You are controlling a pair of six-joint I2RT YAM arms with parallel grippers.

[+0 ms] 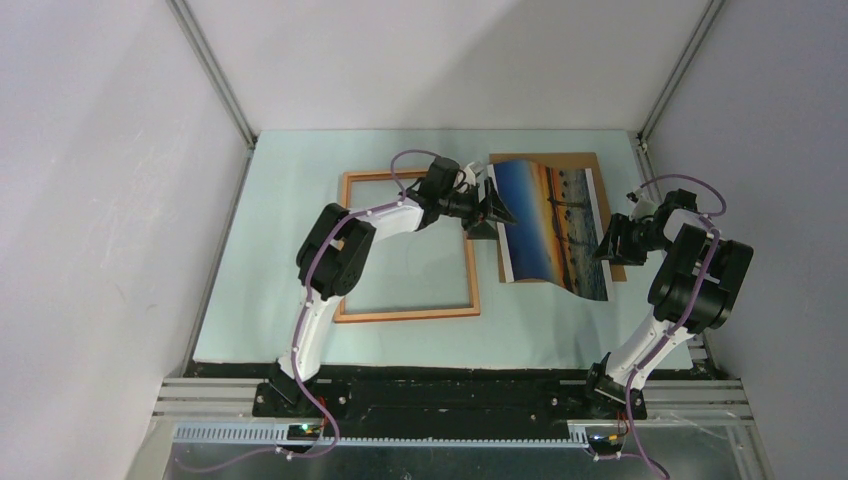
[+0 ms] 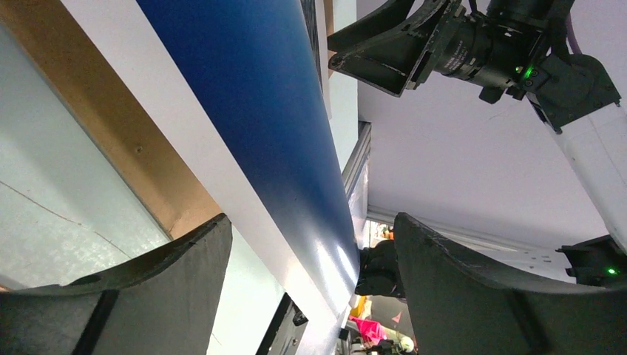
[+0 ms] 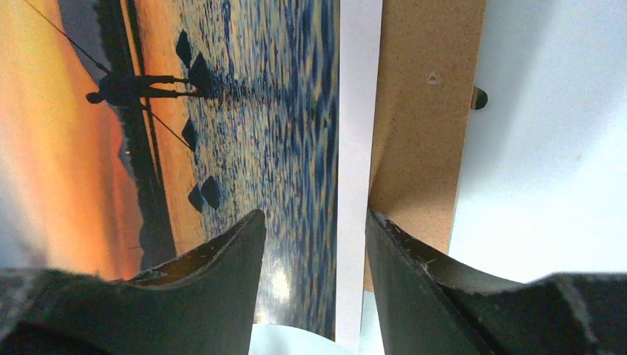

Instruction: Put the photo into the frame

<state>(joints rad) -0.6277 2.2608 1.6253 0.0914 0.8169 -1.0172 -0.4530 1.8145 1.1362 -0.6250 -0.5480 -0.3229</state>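
The photo (image 1: 550, 222) was found bowed, edges straddled by the wide left tool (image 1: 497, 208) and half-open right tool (image 1: 604, 246), seemingly for shifting into the frame (image 1: 405, 314).

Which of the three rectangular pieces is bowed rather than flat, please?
The sunset photo print: it curves up over the plain brown backing board, while the orange-brown wooden frame lies flat.

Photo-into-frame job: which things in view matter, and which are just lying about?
Job: photo, lifted and curled; frame, lying flat to its left.
Lying about: brown backing board, partly under the photo.
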